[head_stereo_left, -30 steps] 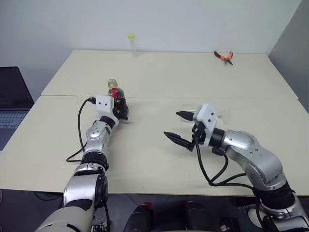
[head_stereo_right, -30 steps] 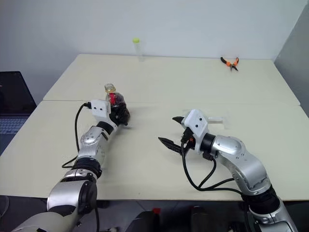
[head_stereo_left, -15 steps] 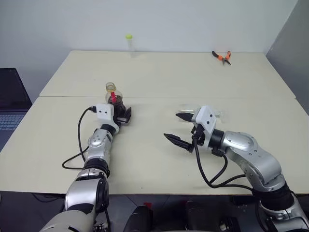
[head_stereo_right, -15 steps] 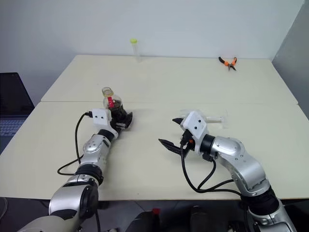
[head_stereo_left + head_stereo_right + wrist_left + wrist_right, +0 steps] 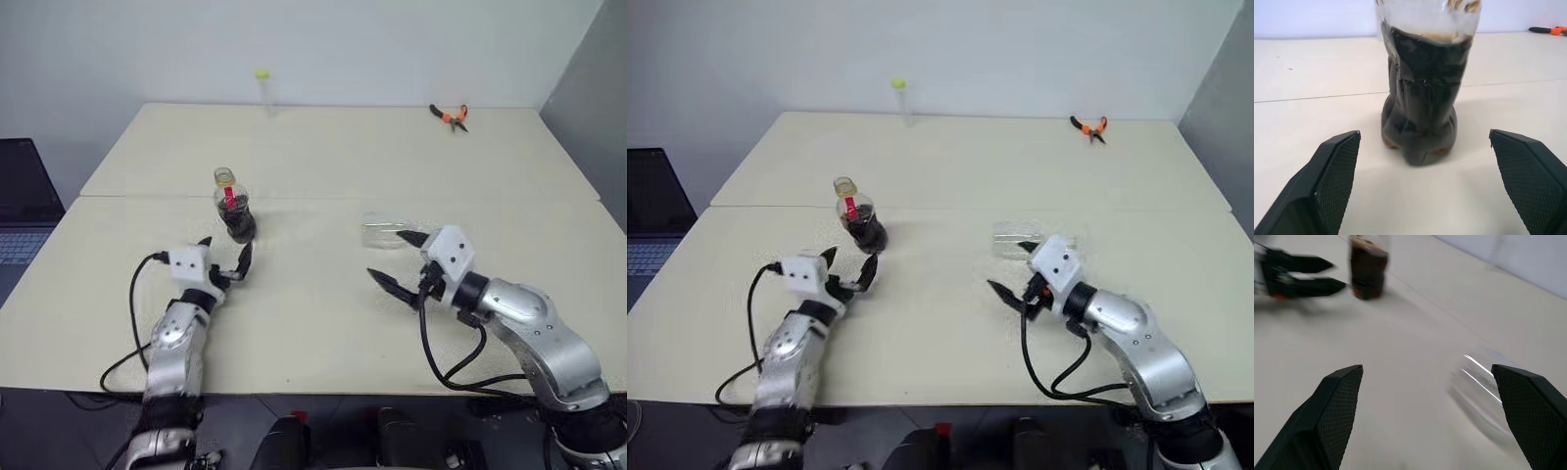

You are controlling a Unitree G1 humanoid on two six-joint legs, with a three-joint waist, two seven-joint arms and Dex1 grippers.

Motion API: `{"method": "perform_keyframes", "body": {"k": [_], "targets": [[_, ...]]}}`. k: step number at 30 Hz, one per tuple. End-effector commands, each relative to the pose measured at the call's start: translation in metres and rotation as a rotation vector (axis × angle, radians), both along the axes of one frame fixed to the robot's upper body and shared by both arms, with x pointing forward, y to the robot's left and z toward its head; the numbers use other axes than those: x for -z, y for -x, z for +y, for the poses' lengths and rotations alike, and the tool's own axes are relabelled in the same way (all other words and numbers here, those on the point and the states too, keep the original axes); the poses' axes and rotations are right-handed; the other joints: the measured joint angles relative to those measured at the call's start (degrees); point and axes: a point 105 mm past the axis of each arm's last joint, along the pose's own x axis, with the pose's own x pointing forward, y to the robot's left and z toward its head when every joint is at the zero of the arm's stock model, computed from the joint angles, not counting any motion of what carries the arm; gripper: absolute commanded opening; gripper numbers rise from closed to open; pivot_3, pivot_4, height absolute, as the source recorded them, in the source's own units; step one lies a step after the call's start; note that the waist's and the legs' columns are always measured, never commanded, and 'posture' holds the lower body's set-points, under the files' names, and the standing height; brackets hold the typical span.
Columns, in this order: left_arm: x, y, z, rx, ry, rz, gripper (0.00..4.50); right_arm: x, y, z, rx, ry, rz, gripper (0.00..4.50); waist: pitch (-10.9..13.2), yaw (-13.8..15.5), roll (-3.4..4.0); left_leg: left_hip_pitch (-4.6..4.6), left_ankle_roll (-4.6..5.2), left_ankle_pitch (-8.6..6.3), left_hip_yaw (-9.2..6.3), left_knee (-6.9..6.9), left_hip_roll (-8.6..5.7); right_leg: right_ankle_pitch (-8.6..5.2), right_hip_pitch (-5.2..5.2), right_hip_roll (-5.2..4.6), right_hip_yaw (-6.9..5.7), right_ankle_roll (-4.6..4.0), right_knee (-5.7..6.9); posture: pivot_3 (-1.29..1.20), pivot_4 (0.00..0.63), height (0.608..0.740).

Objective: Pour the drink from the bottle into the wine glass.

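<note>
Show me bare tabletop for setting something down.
Free: the middle strip between bottle and wine glass, and the far half between the tube and pliers. Crowded: around the bottle by the left gripper.

Dark brown drink [image 5: 1420, 98], red-labelled bottle [image 5: 233, 206], orange pliers [image 5: 451, 116]

Orange-handled pliers [image 5: 451, 116] lie near the far right corner of the cream tabletop [image 5: 323, 147]; a tall thin clear tube with yellow-green cap [image 5: 264, 86] stands upright at its far edge.
</note>
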Motion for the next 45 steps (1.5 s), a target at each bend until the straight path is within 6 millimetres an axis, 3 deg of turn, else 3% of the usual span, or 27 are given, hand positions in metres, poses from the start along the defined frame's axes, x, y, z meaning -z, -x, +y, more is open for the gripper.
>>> {"method": "perform_keyframes", "body": {"k": [1, 4, 7, 12, 18, 28, 31, 35, 41, 42, 45], "targets": [[-0.012, 0.016, -0.030, 0.140, -0.036, 0.005, 4.46, -0.007, -0.010, -0.023, 0.138, 0.173, -0.212, 4.50, 0.0, 0.1, 0.00, 0.02, 0.01, 0.00, 0.01, 0.00, -0.01, 0.00, 0.03, 0.00, -0.01, 0.00, 0.00, 0.00, 0.150, 0.740], [-0.016, 0.020, -0.056, 0.296, -0.013, 0.032, 4.46, -0.003, -0.016, -0.026, 0.175, 0.371, -0.403, 4.50, 0.0, 0.7, 0.00, 0.02, 0.00, 0.00, -0.01, 0.03, -0.02, 0.00, 0.07, 0.04, -0.10, 0.00, 0.03, 0.00, 0.150, 0.740], [-0.021, 0.018, -0.077, 0.481, 0.040, 0.084, 4.46, 0.018, -0.027, -0.032, 0.240, 0.583, -0.484, 4.50, 0.0, 0.7, -0.01, 0.05, -0.05, 0.03, 0.07, 0.02, 0.00, 0.00, 0.09, 0.28, -0.12, 0.00, 0.04, 0.00, 0.150, 0.740], [-0.039, 0.022, -0.092, 0.750, 0.004, 0.126, 4.46, 0.035, -0.049, -0.043, 0.306, 0.834, -0.541, 4.50, 0.0, -0.2, 0.00, 0.06, -0.24, 0.14, 0.27, 0.00, 0.04, 0.00, 0.02, 0.33, 0.03, 0.00, 0.02, 0.00, 0.150, 0.740], [-0.050, 0.020, -0.100, 0.936, -0.174, 0.109, 4.46, 0.040, -0.073, -0.045, 0.362, 0.924, -0.581, 4.50, 0.0, -0.2, 0.00, 0.11, -0.23, 0.14, 0.31, -0.03, 0.07, 0.00, 0.03, 0.37, 0.06, -0.02, 0.02, 0.00, 0.150, 0.740], [-0.048, 0.005, -0.109, 0.969, -0.217, 0.051, 4.46, 0.045, -0.103, -0.045, 0.423, 0.992, -0.610, 4.50, 0.0, -0.4, -0.01, 0.13, -0.23, 0.13, 0.37, 0.00, 0.07, 0.02, 0.03, 0.36, 0.12, -0.03, 0.03, 0.00, 0.150, 0.740], [-0.043, 0.002, -0.108, 0.956, -0.210, 0.051, 4.50, 0.045, -0.108, -0.045, 0.451, 0.985, -0.612, 3.89, 0.0, -0.4, -0.03, 0.13, -0.23, 0.13, 0.34, 0.00, 0.08, 0.02, 0.02, 0.37, 0.10, -0.04, 0.04, 0.00, 0.150, 0.740], [-0.042, 0.000, -0.109, 0.947, -0.202, 0.040, 4.50, 0.051, -0.108, -0.050, 0.481, 0.987, -0.586, 2.52, -0.1, -0.4, -0.05, 0.13, -0.22, 0.13, 0.35, 0.00, 0.07, 0.02, 0.02, 0.36, 0.11, -0.04, 0.04, 0.00, 0.150, 0.740], [-0.043, -0.001, -0.104, 0.905, -0.177, 0.030, 4.50, 0.022, -0.105, -0.054, 0.558, 0.904, -0.618, 0.44, -0.1, -0.5, -0.05, 0.12, -0.21, 0.12, 0.33, 0.00, 0.08, 0.02, 0.02, 0.37, 0.11, -0.04, 0.05, 0.00, 0.150, 0.740], [-0.043, -0.001, -0.103, 0.899, -0.173, 0.030, 4.50, 0.019, -0.104, -0.055, 0.565, 0.895, -0.621, 0.20, -0.1, -0.4, -0.05, 0.11, -0.21, 0.12, 0.32, 0.00, 0.07, 0.02, 0.01, 0.36, 0.10, -0.04, 0.06, 0.00, 0.150, 0.740], [-0.043, -0.001, -0.098, 0.874, -0.161, 0.036, 4.50, 0.006, -0.097, -0.054, 0.558, 0.823, -0.612, 0.15, 0.0, -0.4, -0.04, 0.07, -0.21, 0.12, 0.31, 0.00, 0.05, 0.02, -0.02, 0.35, 0.10, -0.04, 0.05, 0.00, 0.150, 0.740]]}}
